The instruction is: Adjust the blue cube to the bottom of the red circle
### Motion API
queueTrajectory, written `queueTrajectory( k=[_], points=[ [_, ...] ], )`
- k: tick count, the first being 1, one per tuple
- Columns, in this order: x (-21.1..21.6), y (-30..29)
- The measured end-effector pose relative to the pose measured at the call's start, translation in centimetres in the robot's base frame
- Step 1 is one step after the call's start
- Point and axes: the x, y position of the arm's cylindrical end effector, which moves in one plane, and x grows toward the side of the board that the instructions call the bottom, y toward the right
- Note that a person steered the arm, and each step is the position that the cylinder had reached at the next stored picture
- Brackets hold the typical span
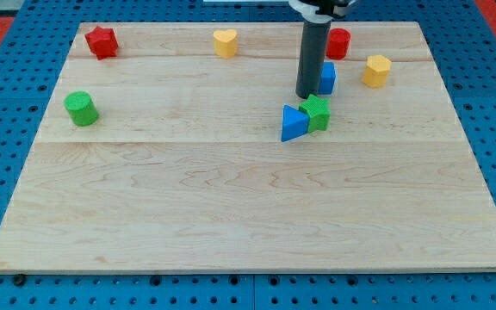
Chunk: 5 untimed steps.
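Observation:
The blue cube [327, 78] sits near the view's top, right of centre, partly hidden behind the rod. The red circle [338, 42] is a short red cylinder just above it and slightly to the right, with a small gap between them. My tip [306, 95] rests on the board at the blue cube's left side, touching or nearly touching it. A green star block [317, 113] and a blue triangle block [294, 123] lie just below the tip, touching each other.
A yellow hexagon block [376, 70] lies right of the blue cube. A yellow heart [225, 42] and a red star [102, 41] sit along the top edge. A green cylinder [81, 108] is at the left. The wooden board [248, 215] lies on a blue pegboard.

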Motion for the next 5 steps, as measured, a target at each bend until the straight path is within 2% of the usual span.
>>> queueTrajectory(
  k=[3, 5],
  points=[
    [0.0, 5.5],
    [0.3, 6.6]
  ],
)
